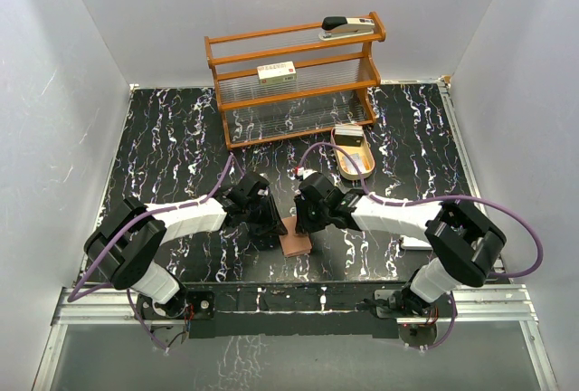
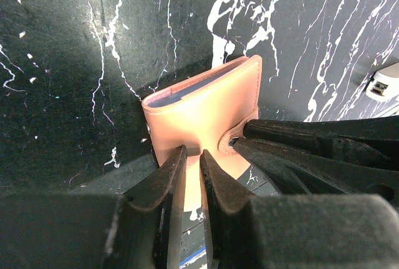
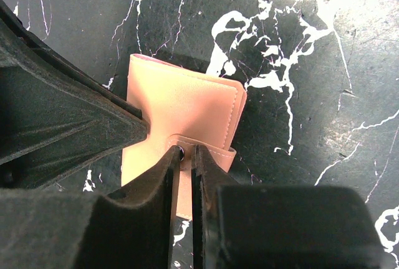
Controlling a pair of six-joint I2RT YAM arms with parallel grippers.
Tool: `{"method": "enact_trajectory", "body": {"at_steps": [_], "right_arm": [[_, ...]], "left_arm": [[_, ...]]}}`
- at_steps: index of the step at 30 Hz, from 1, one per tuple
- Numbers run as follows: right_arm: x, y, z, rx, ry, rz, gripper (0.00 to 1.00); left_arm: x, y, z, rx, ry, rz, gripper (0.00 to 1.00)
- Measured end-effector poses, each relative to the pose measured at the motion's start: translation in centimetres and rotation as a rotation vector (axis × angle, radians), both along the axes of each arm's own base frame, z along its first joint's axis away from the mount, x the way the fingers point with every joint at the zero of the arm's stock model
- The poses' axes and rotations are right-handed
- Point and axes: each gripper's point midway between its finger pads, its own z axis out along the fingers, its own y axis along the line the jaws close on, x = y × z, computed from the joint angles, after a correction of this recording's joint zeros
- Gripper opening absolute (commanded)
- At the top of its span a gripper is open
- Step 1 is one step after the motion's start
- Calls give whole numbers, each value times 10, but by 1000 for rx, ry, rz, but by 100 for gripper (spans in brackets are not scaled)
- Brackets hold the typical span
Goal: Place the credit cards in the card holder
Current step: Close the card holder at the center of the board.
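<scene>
Right fingers (image 3: pixel 163 185) pinch the tab (image 3: pixel 215 151) of the card holder (image 3: pixel 187 101); my left fingers (image 2: pixel 167 188), nearly together, overhang its edge, grip unclear.

The table (image 1: pixel 163 138) was black with white marble veining and walled in white on the left, right and far sides. A wooden rack (image 1: pixel 294 83) with clear shelves stood at its far edge, about the middle. The rack carried a stapler (image 1: pixel 348 27) on its top tier and a small cream box (image 1: pixel 276 71) on the tier below. Just near and right of the rack lay an oval wooden tray (image 1: pixel 355 163). A reddish-brown card holder (image 1: pixel 295 243) rested folded on the table near the middle of the near edge. To the right of it, a flat white piece (image 1: pixel 412 243) lay on the table, half hidden.
</scene>
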Motion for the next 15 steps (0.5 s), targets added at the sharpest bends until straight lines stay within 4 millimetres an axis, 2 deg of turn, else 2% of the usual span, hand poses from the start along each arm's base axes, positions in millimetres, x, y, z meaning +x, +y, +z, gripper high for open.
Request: {"method": "enact_trajectory", "body": {"at_steps": [15], "right_arm": [[-1,-2,0,-6,-12,-30,6]], "left_arm": [[1,1,-1,8,-4,7,15]]}}
